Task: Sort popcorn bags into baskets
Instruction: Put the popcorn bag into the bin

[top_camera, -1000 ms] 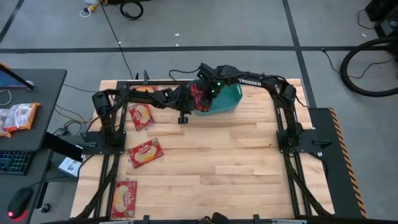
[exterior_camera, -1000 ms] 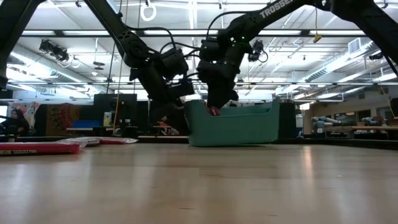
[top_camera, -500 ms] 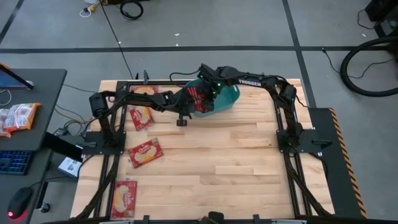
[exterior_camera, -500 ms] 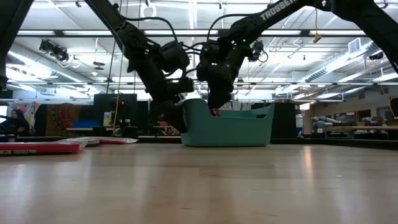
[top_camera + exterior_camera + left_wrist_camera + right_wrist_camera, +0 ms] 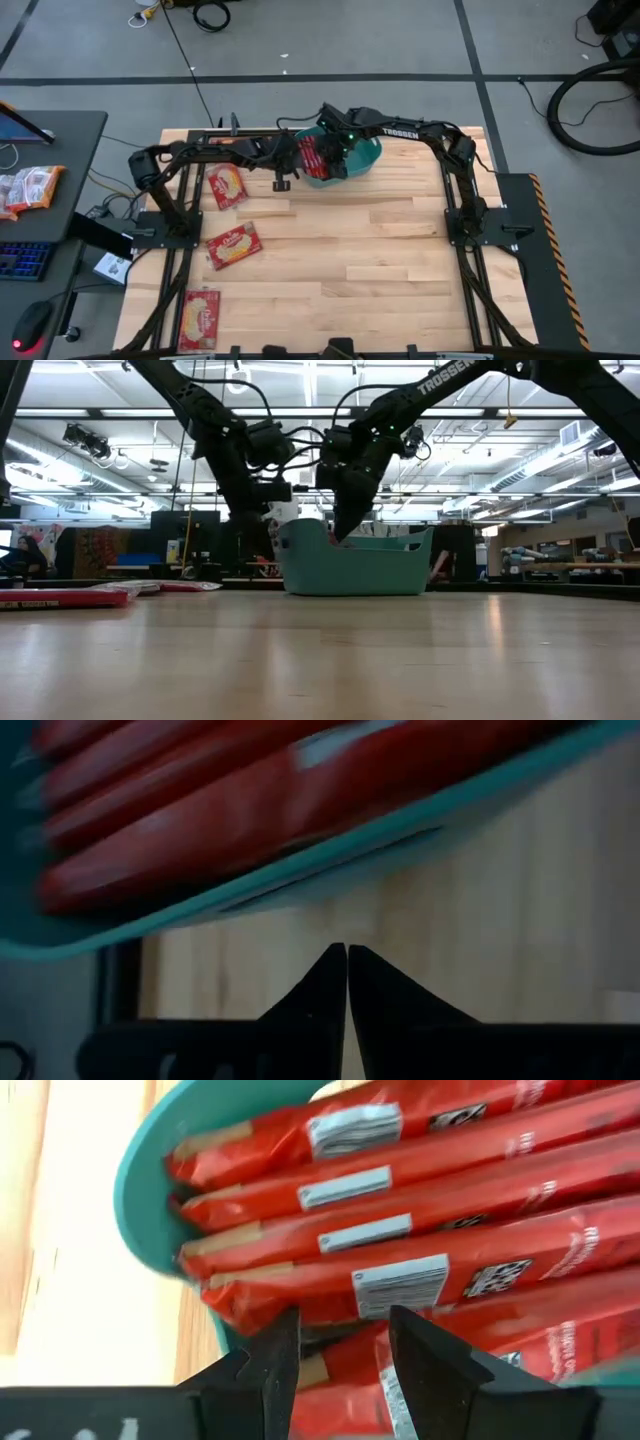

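The teal basket [image 5: 352,160] has slid left along the far edge of the table over the last second and turned a bit, so it now sits nearer the middle of that edge. Looks like the arms are shifting the tub rather than loading it right now, which probably means getting it closer to the loose bags.

The left gripper [image 5: 346,982] is down just outside the basket's left end, fingers pressed tight together with nothing between them, and the teal rim fills its wrist view right in front. It has pulled back left along with the tub. The right gripper [image 5: 340,1350] hangs over the basket's left end from above, fingers spread partway. A red packet edge sits in the gap, but whether it's actually pinched is hard to call.

Inside the tub, a row of popcorn bags [image 5: 400,1230] stands on edge, packed side by side. 4 more bags [image 5: 233,245] lie flat on the left side of the table, well apart from the basket, so the sorting isn't finished.
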Motion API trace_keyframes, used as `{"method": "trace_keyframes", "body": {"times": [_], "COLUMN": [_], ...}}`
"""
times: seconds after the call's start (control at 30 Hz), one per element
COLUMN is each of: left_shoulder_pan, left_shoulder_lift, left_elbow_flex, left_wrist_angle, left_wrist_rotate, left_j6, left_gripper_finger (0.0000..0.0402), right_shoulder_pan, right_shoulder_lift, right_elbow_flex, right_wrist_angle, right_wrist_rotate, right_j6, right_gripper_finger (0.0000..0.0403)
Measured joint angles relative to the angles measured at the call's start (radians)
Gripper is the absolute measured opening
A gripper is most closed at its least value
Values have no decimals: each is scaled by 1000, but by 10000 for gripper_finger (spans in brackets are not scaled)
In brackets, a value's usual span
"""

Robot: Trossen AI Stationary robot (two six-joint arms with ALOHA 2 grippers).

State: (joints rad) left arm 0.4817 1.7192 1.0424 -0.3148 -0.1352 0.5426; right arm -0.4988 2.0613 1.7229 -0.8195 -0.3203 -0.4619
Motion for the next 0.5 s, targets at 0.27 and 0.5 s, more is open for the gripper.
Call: {"method": "trace_keyframes", "body": {"times": [0.27, 0.5], "left_shoulder_pan": [49, 47], "left_shoulder_lift": [8, 8], "left_elbow_flex": [0, -1], "left_wrist_angle": [122, 129], "left_wrist_rotate": [1, 1], "left_j6": [-13, -74], "left_gripper_finger": [20, 20], "right_shoulder_pan": [-9, -107], "right_shoulder_lift": [-31, -83], "right_elbow_flex": [42, 38], "right_wrist_angle": [9, -127], "right_wrist_rotate": [10, 248], "right_j6": [23, -206], "right_gripper_finger": [160, 158]}}
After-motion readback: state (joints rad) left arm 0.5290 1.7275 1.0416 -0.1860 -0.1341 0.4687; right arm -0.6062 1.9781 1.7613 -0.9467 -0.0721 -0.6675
